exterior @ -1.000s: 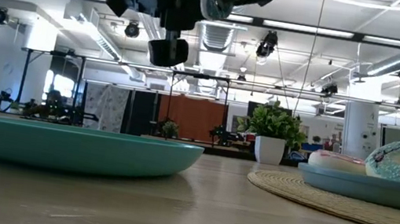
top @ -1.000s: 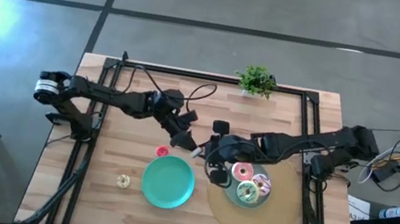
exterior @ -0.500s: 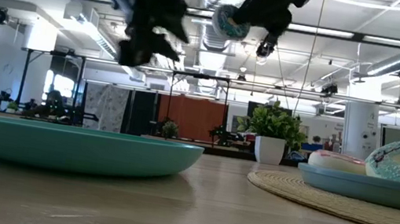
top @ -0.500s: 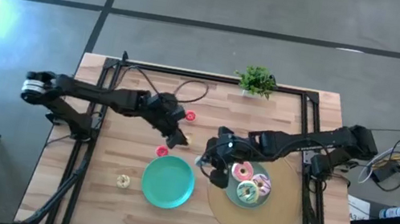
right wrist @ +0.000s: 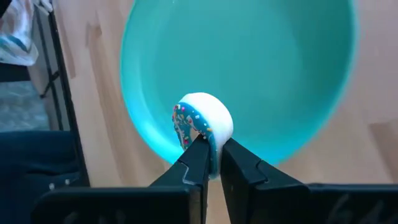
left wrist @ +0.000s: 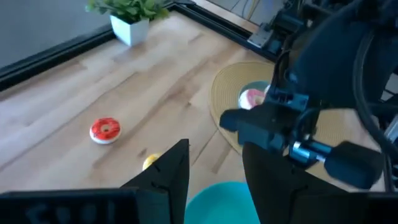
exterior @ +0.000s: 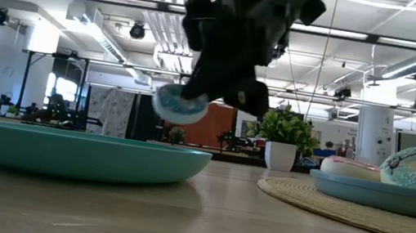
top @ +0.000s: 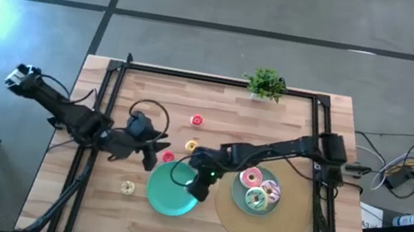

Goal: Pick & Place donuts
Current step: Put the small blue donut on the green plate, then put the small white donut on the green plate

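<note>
My right gripper [right wrist: 213, 158] is shut on a donut [right wrist: 202, 122] with a white underside and sprinkled teal-white frosting. It holds the donut above a teal plate [top: 168, 196] near the table's middle, where the donut [exterior: 179, 106] hangs over the plate [exterior: 79, 153]. My left gripper [left wrist: 214, 171] is open just left of that plate, with nothing between its fingers. Two red donuts [top: 196, 120] [top: 168, 157], a yellow one [top: 190, 144] and a cream one [top: 127, 188] lie flat on the wood. More frosted donuts [top: 250, 176] lie on a second plate [top: 237, 195]. My right gripper pinches the donut's rim [right wrist: 208, 147] between its two fingers, one on the frosted face and one on the white underside. The fingers come from above, slanting down. The donut stands on edge below them, clear of the teal plate.
The second plate stands on a round woven mat [top: 260, 226] at the right. A small potted plant [top: 264, 83] is at the far edge. A black frame [top: 113, 75] runs along the table's sides. Bare wood lies between the plates and the near edge.
The donut, between both grippers a second ago, is now with my right gripper alone. My right gripper has carried it toward the table's left and near edge and down over the teal plate. My left gripper has drawn back toward the left edge.
</note>
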